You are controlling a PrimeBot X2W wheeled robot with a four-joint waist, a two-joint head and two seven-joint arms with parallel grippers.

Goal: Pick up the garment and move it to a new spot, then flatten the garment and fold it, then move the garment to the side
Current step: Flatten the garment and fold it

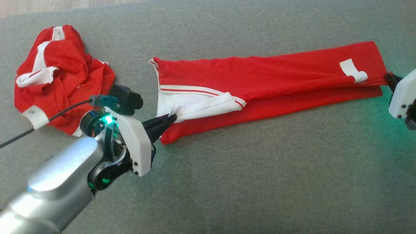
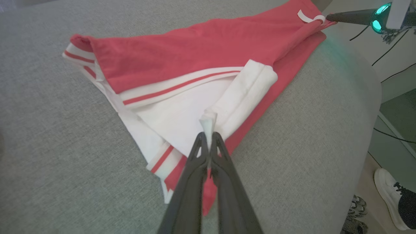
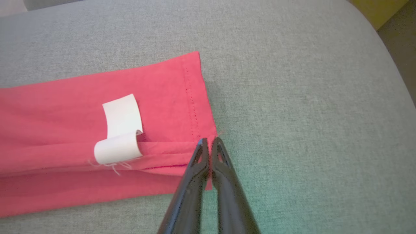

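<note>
- Left gripper (image 1: 171, 118) is clenched on a white fold of the red garment (image 1: 276, 70), which stretches out long and flat from its tips across the grey cushion (image 1: 260, 182)
- Right gripper (image 3: 210, 141) is pinched tight on the garment's hem corner at the opposite end, with a white label (image 3: 119, 130) just beside its tips
- 1 crumpled heap (image 1: 58, 71) of red and white cloth lies behind the left gripper, apart from the garment

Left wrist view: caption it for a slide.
Left gripper shut on the white edge of a folded red-and-white garment on grey fabric.
</note>
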